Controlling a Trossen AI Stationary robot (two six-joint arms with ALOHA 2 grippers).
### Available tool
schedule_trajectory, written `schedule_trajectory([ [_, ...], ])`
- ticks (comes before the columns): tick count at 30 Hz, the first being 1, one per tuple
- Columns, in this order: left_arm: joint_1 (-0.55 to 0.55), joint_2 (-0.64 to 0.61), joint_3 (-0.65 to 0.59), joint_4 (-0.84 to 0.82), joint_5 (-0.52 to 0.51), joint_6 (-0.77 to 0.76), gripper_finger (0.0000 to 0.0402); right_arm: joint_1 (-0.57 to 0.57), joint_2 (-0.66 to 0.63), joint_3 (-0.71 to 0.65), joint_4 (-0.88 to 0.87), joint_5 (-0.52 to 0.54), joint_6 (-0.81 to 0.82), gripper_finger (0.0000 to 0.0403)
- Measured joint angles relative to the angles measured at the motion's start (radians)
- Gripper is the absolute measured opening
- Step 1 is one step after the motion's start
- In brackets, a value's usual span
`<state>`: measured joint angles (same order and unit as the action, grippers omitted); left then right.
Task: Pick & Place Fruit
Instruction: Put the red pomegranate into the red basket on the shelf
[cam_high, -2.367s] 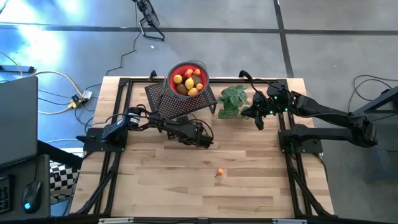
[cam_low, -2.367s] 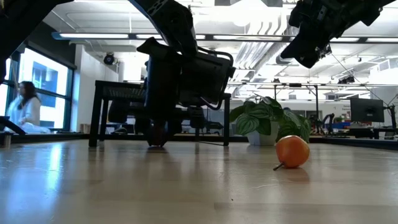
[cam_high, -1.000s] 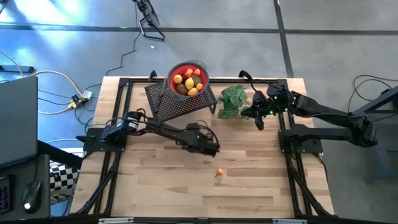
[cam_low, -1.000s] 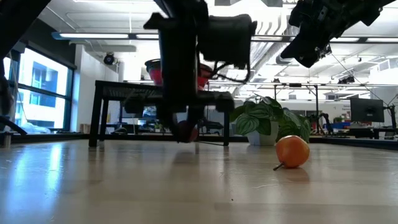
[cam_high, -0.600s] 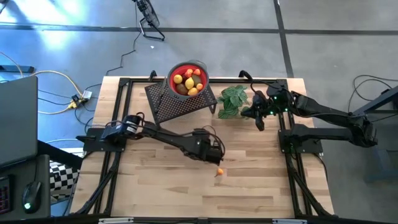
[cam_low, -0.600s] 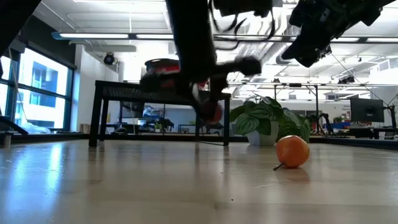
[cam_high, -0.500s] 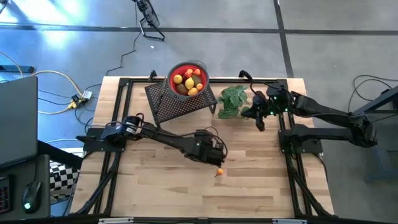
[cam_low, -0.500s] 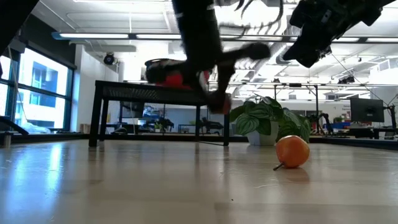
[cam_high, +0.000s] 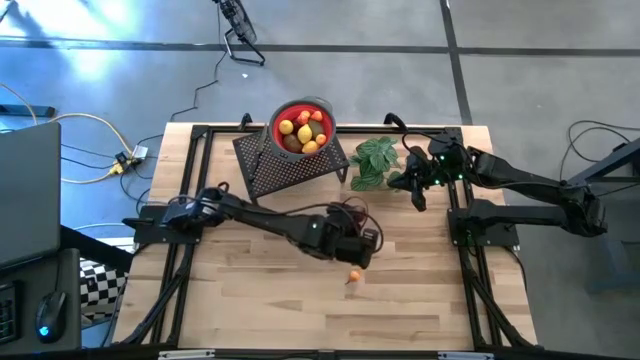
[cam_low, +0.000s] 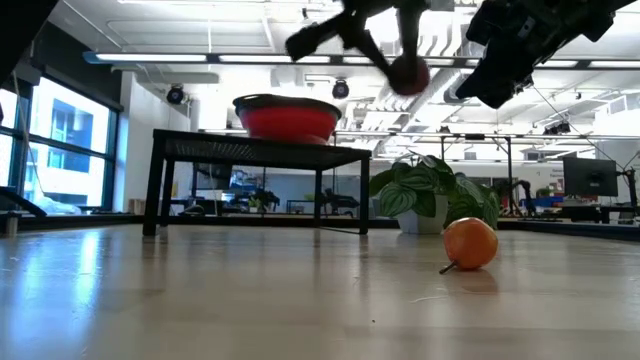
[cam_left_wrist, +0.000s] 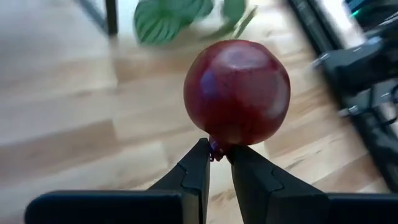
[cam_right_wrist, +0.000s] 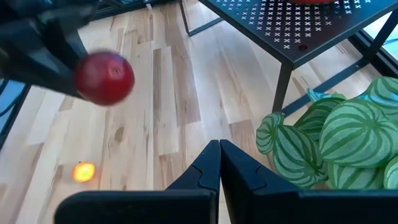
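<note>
1. The left claw (cam_left_wrist: 216, 163) is pinched narrow on the stem end of a dark red fruit (cam_left_wrist: 237, 92); the ball sits proud of the fingertips, held by very little;
2. Big change in the last couple of seconds: that claw was down low near the black mesh stand (cam_high: 290, 163), then swept out across the tabletop (cam_high: 260, 300), and now the low view shows the red fruit (cam_low: 408, 75) hoisted high above the wood; the lift is on;
3. From above, the left claw (cam_high: 362, 245) hangs over the middle of the tabletop, just beside the small orange fruit (cam_high: 354, 277) lying loose on the planks; that orange one has not budged through all of this;
4. The red bowl (cam_high: 276, 120) waits on top of the stand, already loaded with yellow, orange and red pieces; my read is the red fruit is bound there, though the swing has carried it away from the bowl for now;
5. The right claw (cam_right_wrist: 219, 160) is shut tight with nothing in it, parked near the leafy plant (cam_high: 376, 160) at the far right side; it has not stirred;
6. What it means: one piece is in the air, one orange piece is left on the tabletop; the thin hold on the stem is the risk if the arm swings fast.
</note>
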<state>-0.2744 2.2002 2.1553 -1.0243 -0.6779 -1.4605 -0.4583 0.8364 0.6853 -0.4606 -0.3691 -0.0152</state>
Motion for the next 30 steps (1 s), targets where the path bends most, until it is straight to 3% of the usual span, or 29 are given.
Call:
schedule_trajectory([
  [10, 0.074, 0.000, 0.197, -0.050, -0.060, 0.186, 0.0053, 0.000, 0.000, 0.000, 0.000, 0.002, -0.016, 0.0002],
  [20, 0.199, -0.067, 0.197, -0.070, -0.061, 0.256, 0.0053, 0.000, 0.000, 0.000, -0.001, 0.001, -0.042, 0.0002],
  [30, 0.350, -0.117, 0.201, -0.303, -0.033, 0.287, 0.0053, 0.000, 0.000, 0.000, 0.001, 0.019, -0.064, 0.0002],
])
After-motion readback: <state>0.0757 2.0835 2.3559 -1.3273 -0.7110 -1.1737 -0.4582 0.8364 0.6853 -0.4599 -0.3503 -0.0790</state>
